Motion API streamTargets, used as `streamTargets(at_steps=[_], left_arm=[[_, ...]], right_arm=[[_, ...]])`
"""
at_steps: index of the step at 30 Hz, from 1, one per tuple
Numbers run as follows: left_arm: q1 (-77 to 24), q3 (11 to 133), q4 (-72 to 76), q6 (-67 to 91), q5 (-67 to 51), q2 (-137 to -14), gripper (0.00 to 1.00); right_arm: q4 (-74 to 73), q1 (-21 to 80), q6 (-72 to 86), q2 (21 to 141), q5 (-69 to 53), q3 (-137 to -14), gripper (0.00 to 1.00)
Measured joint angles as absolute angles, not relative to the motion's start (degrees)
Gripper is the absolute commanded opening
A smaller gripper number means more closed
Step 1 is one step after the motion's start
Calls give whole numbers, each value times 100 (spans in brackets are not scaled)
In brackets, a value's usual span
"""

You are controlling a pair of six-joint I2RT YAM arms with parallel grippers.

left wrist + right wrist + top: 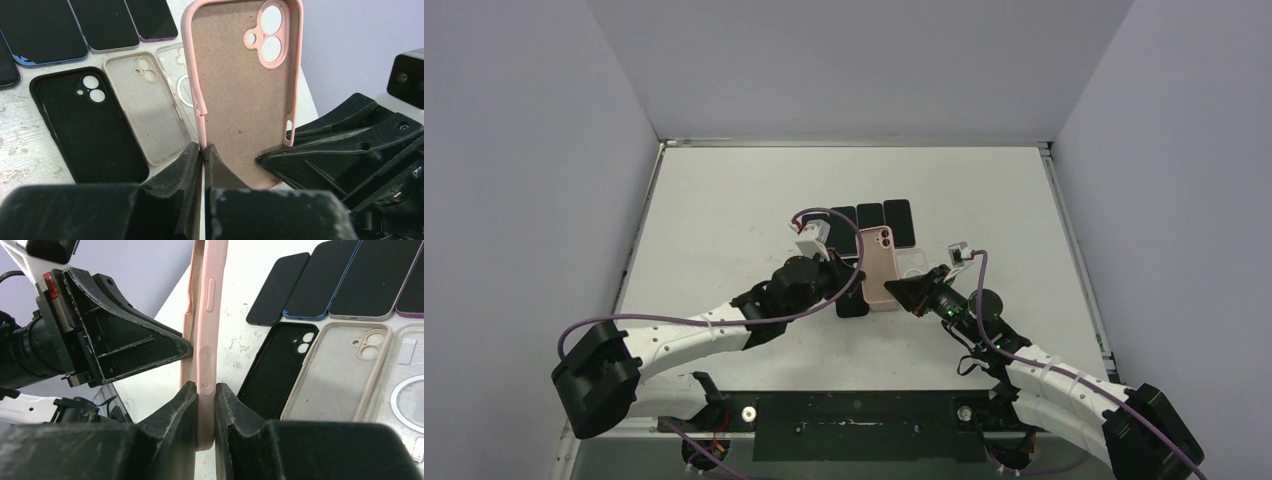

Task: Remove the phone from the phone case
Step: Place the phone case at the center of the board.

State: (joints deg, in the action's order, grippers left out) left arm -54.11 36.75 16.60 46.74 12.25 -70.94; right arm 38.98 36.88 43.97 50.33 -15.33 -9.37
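A pink phone case is held upright above the table between both grippers. In the left wrist view its inside faces me: tan lining, open camera holes, no phone in it. My left gripper is shut on the case's left side wall. My right gripper is shut across the thickness of the case's other edge. In the top view the left gripper is left of the case and the right gripper is right of it. Several dark phones lie flat in a row behind.
Three empty cases lie on the table beside the held one: a black one, a beige one and a clear one. They also show in the right wrist view, black and beige. The phone row sits mid-table.
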Motion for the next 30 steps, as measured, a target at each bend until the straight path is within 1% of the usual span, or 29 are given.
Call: streamTargets(at_steps=[3, 5, 9, 11, 17, 23, 30], left_arm=[[-5382, 3675, 1586, 4615, 1166, -7065, 0], [-5352, 3675, 1420, 4554, 1179, -6980, 0], [-5127, 3675, 902, 4344, 1315, -6694, 0], [-5004, 3675, 624, 4233, 1380, -6541, 0], [-4528, 3868, -639, 3819, 1549, -6337, 0], [-3988, 4053, -1527, 3468, 1487, -6501, 0], [-3660, 4053, -1914, 3267, 1188, -7098, 0]], right_arm=[[3894, 3697, 4305, 5030, -1566, -937, 40], [3879, 3721, 4233, 5002, -1597, -937, 56], [3776, 3728, 4016, 4842, -1601, -939, 78], [3656, 3726, 3892, 4740, -1581, -952, 86], [2943, 3721, 3385, 4252, -1194, -1033, 99], [2110, 3719, 2849, 3319, -331, -1039, 100], [1780, 3717, 2346, 2069, 602, -854, 100]])
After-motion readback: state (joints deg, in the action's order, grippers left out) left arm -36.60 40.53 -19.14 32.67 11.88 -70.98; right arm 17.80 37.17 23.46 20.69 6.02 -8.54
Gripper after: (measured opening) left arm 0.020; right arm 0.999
